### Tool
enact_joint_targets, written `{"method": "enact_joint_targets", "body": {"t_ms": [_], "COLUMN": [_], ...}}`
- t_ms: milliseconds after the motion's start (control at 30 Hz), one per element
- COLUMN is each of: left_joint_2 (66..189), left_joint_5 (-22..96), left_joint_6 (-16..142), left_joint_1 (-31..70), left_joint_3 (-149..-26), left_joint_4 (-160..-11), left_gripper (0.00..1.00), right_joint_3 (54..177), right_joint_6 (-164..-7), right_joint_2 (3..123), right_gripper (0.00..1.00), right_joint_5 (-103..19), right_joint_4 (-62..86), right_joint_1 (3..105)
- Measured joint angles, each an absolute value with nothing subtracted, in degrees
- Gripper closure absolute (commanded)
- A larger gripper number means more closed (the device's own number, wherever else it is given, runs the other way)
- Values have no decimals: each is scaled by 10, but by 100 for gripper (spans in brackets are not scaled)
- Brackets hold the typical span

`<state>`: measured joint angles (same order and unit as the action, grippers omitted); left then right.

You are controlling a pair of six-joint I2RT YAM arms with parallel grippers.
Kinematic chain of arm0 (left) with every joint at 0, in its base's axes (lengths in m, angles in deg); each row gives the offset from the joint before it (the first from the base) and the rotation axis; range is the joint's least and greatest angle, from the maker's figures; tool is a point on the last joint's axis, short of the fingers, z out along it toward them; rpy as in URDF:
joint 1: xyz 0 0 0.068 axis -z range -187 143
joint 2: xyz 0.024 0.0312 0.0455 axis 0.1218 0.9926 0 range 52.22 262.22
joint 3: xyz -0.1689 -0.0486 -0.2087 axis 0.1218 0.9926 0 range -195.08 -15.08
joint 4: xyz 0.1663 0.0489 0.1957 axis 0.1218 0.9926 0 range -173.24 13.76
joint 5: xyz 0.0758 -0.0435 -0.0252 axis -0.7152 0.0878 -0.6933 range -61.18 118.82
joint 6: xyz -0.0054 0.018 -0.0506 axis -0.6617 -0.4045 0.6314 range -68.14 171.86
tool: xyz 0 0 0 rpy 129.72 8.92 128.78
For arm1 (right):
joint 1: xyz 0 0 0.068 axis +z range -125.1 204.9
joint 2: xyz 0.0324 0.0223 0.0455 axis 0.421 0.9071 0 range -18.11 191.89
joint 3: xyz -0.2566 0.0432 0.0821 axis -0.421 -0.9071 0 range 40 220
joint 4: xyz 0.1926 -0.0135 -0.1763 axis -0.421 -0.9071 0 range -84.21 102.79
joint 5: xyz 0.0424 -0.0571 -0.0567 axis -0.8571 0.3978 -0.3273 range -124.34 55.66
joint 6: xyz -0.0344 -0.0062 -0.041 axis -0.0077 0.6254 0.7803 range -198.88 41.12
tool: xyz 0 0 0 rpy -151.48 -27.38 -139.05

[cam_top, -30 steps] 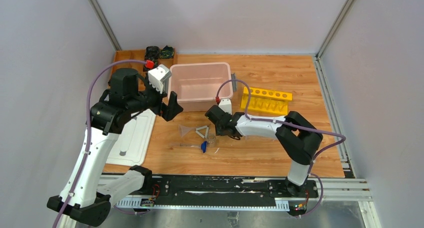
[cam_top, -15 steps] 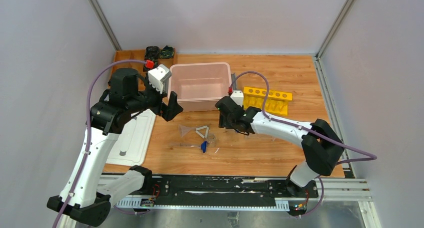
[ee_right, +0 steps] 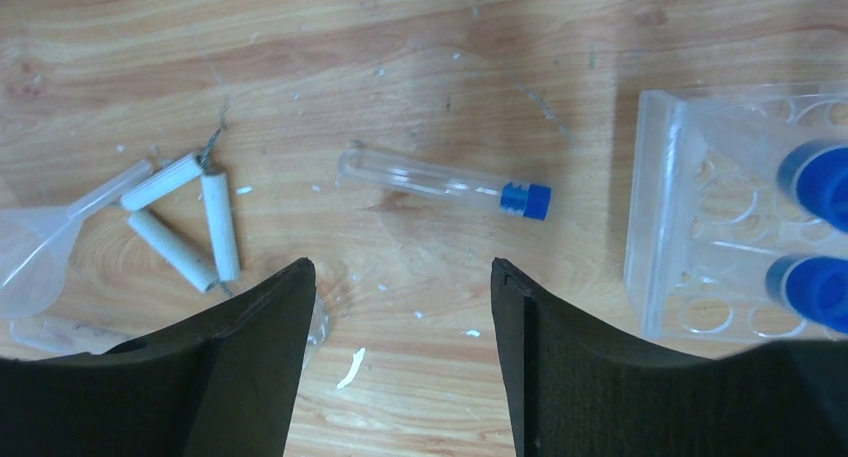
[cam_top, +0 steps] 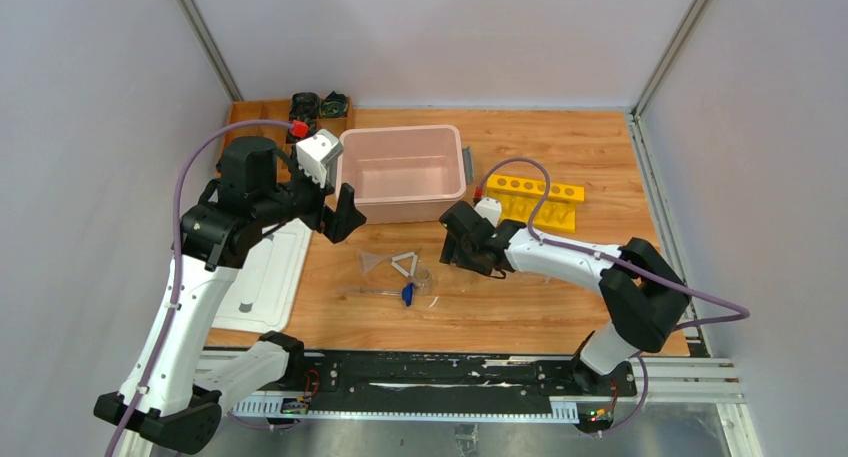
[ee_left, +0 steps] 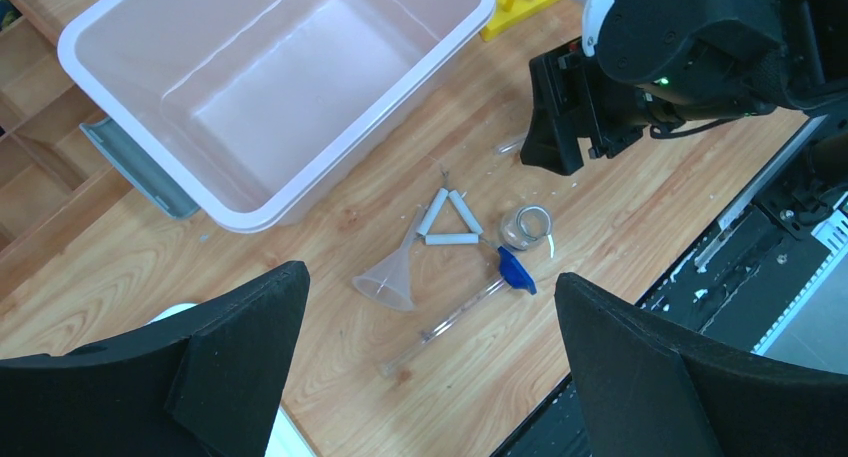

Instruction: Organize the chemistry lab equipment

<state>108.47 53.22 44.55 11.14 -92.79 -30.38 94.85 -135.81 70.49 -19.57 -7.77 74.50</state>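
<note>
The tidy-up looks only partly done to me. Nearest to me, well in front of the tub (cam_top: 395, 210), the rod (ee_left: 455, 317) with its blue tip lies flat on the table (cam_top: 560, 307). The little dish (ee_left: 527, 224) sits just beside that tip. A bit closer to the tub are the white triangle (ee_left: 447, 217) and the funnel (ee_left: 388, 279), whose thin end seems to touch the triangle. All four lie loose, and none of them is in the tub. The right claw (ee_right: 400, 277) hangs low in front of the tub's right corner. It is partly open, holds nothing and touches nothing that I can see. One loose tube (ee_right: 445, 184) lies on its side just past its fingers. Right beside that tube stands the clear rack (ee_right: 690, 237), with two tubes (ee_right: 815, 182) already standing in it, so that bit is done. The left claw (cam_top: 340, 214) hovers high by the tub's front left corner, wide open and also empty. Farther off, to the right of the tub, sits a yellow rack (cam_top: 535, 199). My guess is the loose tube goes into the clear rack next.
</note>
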Motion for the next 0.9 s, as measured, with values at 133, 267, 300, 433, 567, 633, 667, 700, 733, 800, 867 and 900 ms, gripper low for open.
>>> {"method": "enact_joint_targets", "body": {"t_ms": [133, 267, 300, 433, 567, 633, 667, 700, 733, 800, 867, 900], "left_joint_2": [1085, 1084, 1084, 1084, 1084, 1084, 1084, 1084, 1084, 1083, 1081, 1080], "left_joint_5": [532, 532, 532, 532, 532, 532, 532, 532, 532, 532, 532, 532], "left_joint_6": [445, 445, 445, 445, 445, 445, 445, 445, 445, 445, 443, 442], "left_joint_1": [111, 111, 111, 111, 111, 111, 111, 111, 111, 111, 111, 111], "left_joint_3": [-928, -928, -928, -928, -928, -928, -928, -928, -929, -929, -929, -929], "left_joint_4": [-304, -304, -304, -304, -304, -304, -304, -304, -304, -304, -304, -304], "left_gripper": [0, 0, 0, 0, 0, 0, 0, 0, 0, 0, 0, 0], "right_joint_3": [948, 948, 948, 948, 949, 951, 953, 957, 960, 965, 968, 969], "right_joint_6": [-1381, -1400, -1406, -1422, -1434, -1439, -1441, -1443, -1446, -1449, -1453, -1453], "right_joint_2": [723, 740, 744, 755, 760, 767, 772, 776, 779, 785, 788, 789], "right_gripper": [31, 30, 30, 30, 30, 30, 30, 30, 30, 30, 30, 30], "right_joint_5": [-190, -187, -186, -172, -148, -141, -138, -134, -132, -129, -127, -126], "right_joint_4": [-77, -73, -72, -71, -68, -67, -67, -67, -64, -63, -60, -58], "right_joint_1": [734, 731, 731, 729, 727, 727, 727, 727, 726, 723, 719, 716]}}
